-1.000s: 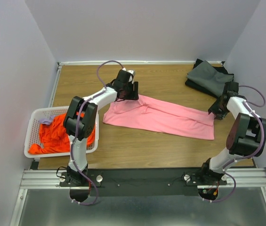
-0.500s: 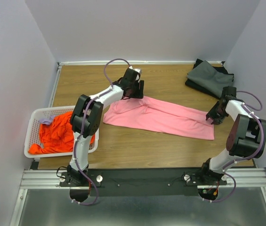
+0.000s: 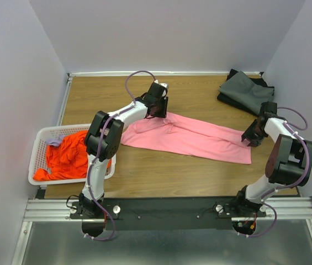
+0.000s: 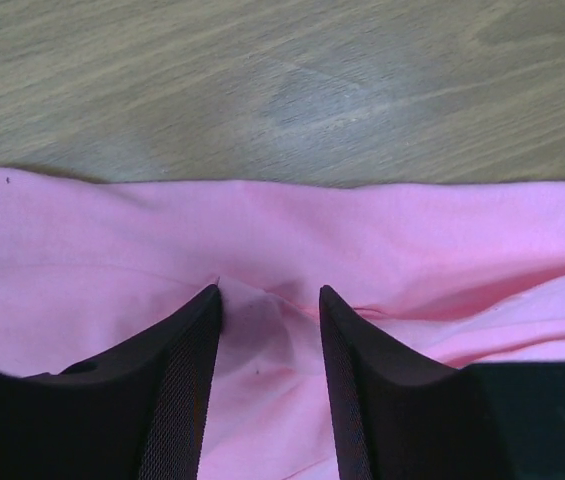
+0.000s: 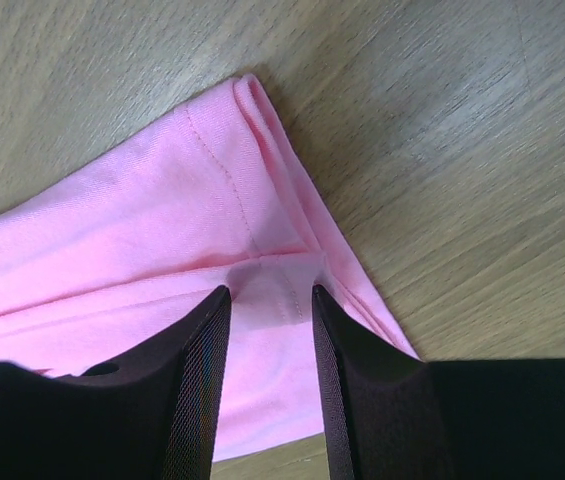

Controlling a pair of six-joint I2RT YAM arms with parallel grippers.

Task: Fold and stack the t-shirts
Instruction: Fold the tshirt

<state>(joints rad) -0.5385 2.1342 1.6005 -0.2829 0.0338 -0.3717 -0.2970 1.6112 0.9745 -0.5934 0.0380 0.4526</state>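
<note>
A light pink t-shirt (image 3: 189, 135) lies folded into a long band across the middle of the table. My left gripper (image 3: 158, 112) is down on its far left edge, and in the left wrist view its open jaws (image 4: 269, 292) press into the pink cloth (image 4: 282, 220), a small ridge bunched between the fingertips. My right gripper (image 3: 249, 138) is down on the band's right end. In the right wrist view it (image 5: 271, 290) is open astride the hemmed corner (image 5: 252, 150). A bright orange t-shirt (image 3: 67, 157) fills the basket. Dark grey t-shirts (image 3: 244, 91) are stacked at the back right.
The white slotted basket (image 3: 37, 144) stands at the table's left edge, a bit of lilac cloth (image 3: 53, 142) in its far corner. Grey walls close in the left, back and right. The grey stack lies just beyond the right arm's wrist.
The left gripper has moved a little right along the shirt's far edge and its jaws have narrowed onto the cloth. The right gripper has shifted slightly toward the near side.
</note>
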